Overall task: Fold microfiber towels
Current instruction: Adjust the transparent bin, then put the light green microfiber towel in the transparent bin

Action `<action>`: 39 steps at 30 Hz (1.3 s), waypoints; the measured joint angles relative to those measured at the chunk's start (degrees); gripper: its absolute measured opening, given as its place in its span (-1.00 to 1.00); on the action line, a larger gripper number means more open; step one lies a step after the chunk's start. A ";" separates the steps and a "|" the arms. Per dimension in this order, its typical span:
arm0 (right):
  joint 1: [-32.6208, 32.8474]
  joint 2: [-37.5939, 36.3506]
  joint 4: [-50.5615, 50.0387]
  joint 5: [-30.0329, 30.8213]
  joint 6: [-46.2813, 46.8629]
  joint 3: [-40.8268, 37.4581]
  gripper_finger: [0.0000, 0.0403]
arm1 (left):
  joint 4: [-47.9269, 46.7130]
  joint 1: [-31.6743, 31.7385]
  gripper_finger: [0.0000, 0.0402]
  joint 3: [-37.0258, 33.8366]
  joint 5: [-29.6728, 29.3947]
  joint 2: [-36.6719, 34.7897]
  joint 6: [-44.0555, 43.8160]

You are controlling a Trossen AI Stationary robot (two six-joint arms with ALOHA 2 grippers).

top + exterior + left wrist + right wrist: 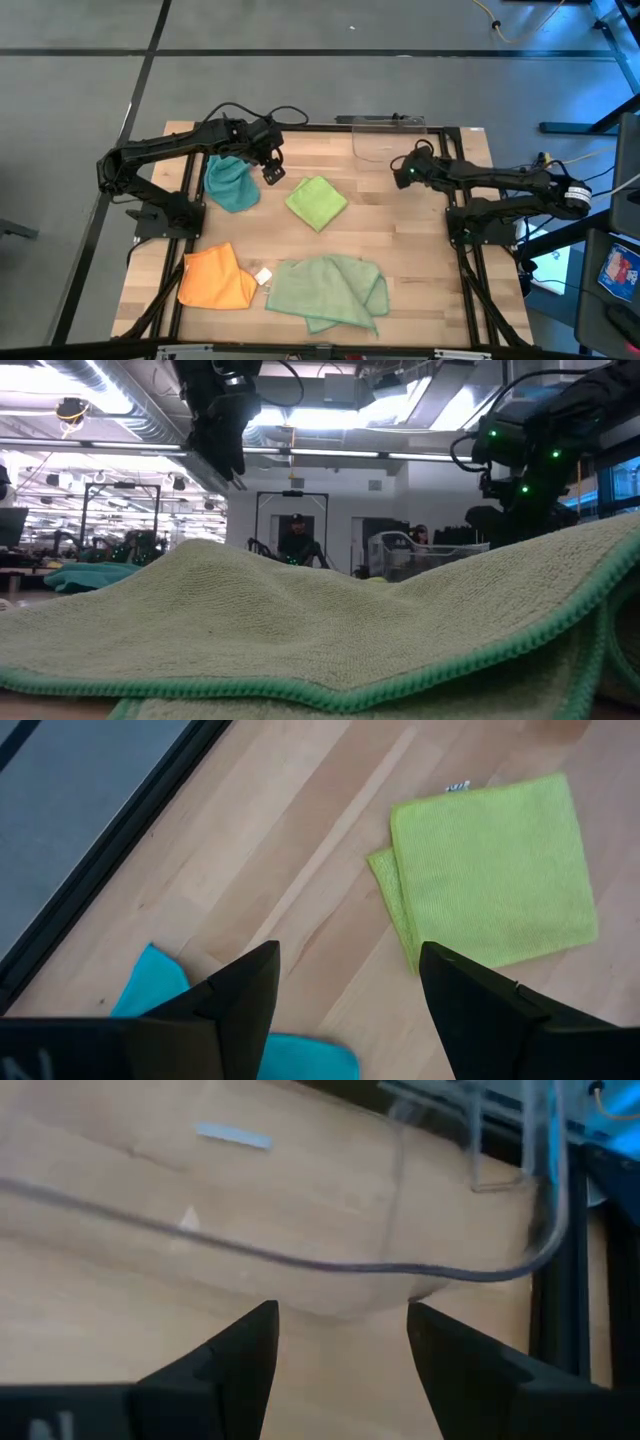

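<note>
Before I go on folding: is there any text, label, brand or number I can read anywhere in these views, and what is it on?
No text can be read in any view.
Small white tag by the orange towel: too small to read.
Tag at the lime green towel's edge: blurred.
Pale sticker seen through the clear bin: blurred.

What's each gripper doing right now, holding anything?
Left gripper: open, empty, above the table between the teal towel and lime towel.
Right gripper: open, empty, by the clear bin.
</note>
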 joint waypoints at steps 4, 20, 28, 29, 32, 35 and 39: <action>0.14 -0.02 -0.74 -9.02 1.86 1.11 0.12 | -0.08 -0.11 0.17 0.00 0.01 0.00 -1.07; 18.03 0.54 20.23 -15.73 -9.35 2.88 0.12 | -0.32 -7.72 0.17 0.00 0.02 0.00 -1.60; 26.22 12.63 44.68 -17.01 -26.58 3.46 0.12 | -0.34 -11.14 0.17 -0.02 -1.80 0.00 0.93; 26.73 15.03 46.50 -17.43 -27.74 4.28 0.12 | -0.33 -11.16 0.17 -0.02 -2.12 0.00 1.30; 27.45 21.86 47.74 -17.41 -29.44 9.09 0.12 | -0.32 -11.13 0.17 -0.02 -3.58 -0.01 1.54; 27.87 28.62 46.45 -17.35 -32.27 15.84 0.12 | -0.32 -11.10 0.17 -0.02 -4.13 0.00 1.54; 28.03 36.97 40.70 -17.41 -33.01 25.48 0.12 | -0.32 -11.10 0.17 -0.02 -4.11 0.00 1.50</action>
